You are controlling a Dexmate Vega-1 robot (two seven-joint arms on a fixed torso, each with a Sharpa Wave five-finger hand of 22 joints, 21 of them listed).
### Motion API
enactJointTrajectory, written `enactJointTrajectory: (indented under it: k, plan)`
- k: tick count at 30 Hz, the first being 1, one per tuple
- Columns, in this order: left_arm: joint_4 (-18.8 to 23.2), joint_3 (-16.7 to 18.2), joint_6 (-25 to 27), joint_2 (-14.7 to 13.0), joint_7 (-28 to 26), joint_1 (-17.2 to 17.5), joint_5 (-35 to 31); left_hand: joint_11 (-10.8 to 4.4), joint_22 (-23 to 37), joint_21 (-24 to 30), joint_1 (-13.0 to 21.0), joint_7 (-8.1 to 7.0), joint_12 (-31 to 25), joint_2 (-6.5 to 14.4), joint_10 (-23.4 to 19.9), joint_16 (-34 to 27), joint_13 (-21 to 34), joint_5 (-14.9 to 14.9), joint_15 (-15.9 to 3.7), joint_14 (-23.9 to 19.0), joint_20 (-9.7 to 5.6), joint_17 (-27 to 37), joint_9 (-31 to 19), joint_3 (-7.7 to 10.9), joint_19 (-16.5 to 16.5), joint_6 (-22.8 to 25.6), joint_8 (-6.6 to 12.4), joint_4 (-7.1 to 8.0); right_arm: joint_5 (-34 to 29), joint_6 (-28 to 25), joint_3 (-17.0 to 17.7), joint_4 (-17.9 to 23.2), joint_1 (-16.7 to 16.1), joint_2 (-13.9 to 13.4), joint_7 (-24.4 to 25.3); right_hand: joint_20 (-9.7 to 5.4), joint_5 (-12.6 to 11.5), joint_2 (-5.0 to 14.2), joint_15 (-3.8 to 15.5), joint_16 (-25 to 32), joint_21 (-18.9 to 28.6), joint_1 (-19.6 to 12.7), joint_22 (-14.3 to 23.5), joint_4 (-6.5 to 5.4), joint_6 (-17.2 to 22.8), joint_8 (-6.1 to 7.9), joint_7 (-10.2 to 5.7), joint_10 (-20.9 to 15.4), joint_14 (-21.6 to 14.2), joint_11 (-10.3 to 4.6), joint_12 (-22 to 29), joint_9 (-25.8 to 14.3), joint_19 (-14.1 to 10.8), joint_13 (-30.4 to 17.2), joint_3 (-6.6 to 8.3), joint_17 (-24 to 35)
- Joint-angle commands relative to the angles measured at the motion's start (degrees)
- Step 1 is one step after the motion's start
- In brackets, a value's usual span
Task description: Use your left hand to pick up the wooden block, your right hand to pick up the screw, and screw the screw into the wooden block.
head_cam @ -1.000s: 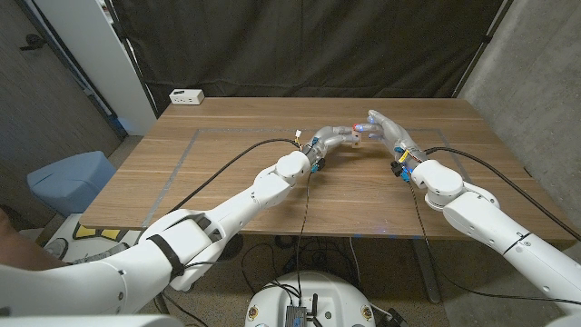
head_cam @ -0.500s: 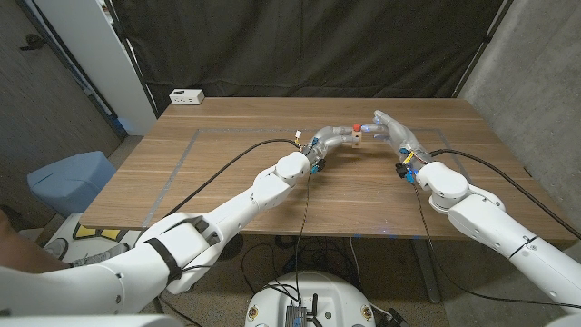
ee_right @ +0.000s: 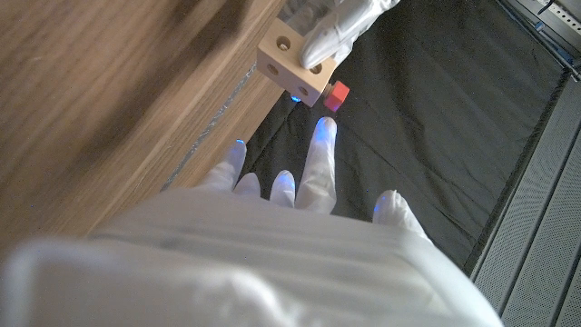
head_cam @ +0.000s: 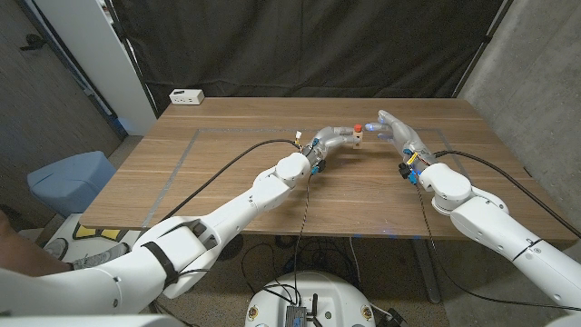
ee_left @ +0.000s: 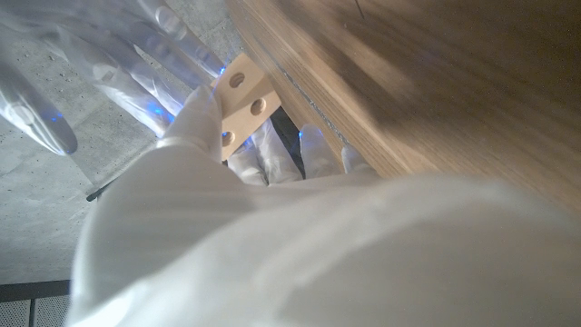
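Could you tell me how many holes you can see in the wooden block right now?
3 in the wooden block in the left wrist view: two on its broad face, one nearer the left hand, whose fingers hold it. Other faces are hidden, so there may be more.

A white power strip point(head_cam: 186, 96) lies on the wooden table point(head_cam: 227, 173).

Pale square wooden block point(ee_right: 292, 64) with round holes, held off the table; red-headed screw point(ee_right: 336, 95) seated in it.
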State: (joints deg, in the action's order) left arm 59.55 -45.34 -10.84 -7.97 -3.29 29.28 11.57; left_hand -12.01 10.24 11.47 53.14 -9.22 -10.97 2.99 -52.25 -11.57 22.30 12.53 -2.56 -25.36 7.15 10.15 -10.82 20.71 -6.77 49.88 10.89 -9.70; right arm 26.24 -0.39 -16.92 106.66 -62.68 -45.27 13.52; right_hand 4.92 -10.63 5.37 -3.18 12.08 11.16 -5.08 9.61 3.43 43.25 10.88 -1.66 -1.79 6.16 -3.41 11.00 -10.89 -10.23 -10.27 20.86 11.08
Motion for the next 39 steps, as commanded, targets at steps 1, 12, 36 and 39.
enactJointTrajectory:
  k: [1,12,36,39]
  plan:
    - [1.9,-0.1,0.6,-0.7,-0.6,0.8,-0.4,-0.28,0.3,0.3,0.5,0.45,-1.2,1.1,-0.5,0.0,1.2,0.3,-3.1,-0.4,0.35,0.2,-0.2,0.98,0.2,1.1,0.39,0.7,-0.1,0.7,0.2,-0.6,0.1,0.0,-0.7,0.61,0.0,-0.06,-0.64,-0.2,-0.3,0.3,0.1,-0.18,-1.4,-0.45,-0.38,1.1,0.7,-0.33,-0.4,-0.2,0.3,-0.2,-0.01,0.2]
    - [3.0,0.0,1.0,-1.0,-0.8,1.3,-0.5,-0.27,0.3,0.3,0.5,0.43,-1.1,1.0,-0.4,0.0,1.2,0.3,-3.13,-0.3,0.3,0.1,-0.2,0.97,0.2,1.2,0.43,0.69,0.5,1.0,-0.6,-1.9,1.3,0.5,-2.5,1.46,0.0,-0.31,-1.39,-0.7,-0.8,1.2,0.1,-0.6,-6.2,-1.15,-1.17,4.2,2.5,-0.14,-1.0,-0.1,2.1,-0.2,-0.31,0.4]
    - [3.2,0.1,0.9,-1.3,-0.6,1.3,-0.5,-0.28,0.3,0.3,0.4,0.43,-1.2,1.0,-0.6,0.0,1.2,0.3,-3.11,-0.4,0.29,0.2,-0.2,0.98,0.3,1.2,0.43,0.7,1.1,1.3,-2.4,-3.5,3.6,0.7,-5.4,2.14,-0.1,-0.66,-1.97,-1.0,-0.9,2.4,0.1,-1.31,-8.7,-0.44,-1.6,7.6,4.9,-0.52,-0.8,0.0,4.4,-0.1,-0.69,0.7]
    - [3.2,0.1,0.9,-1.2,-0.6,1.4,-0.4,-0.28,0.3,0.3,0.4,0.43,-1.2,1.1,-0.6,0.0,1.2,0.3,-3.08,-0.3,0.32,0.2,-0.2,0.98,0.3,1.2,0.44,0.73,1.3,1.2,-2.5,-3.4,3.6,0.8,-5.4,2.14,-0.2,-0.64,-1.84,-0.9,-0.7,2.4,0.1,-1.33,-7.6,0.07,-1.23,7.1,4.8,-1.1,-0.5,0.0,4.5,-0.1,-0.64,0.7]
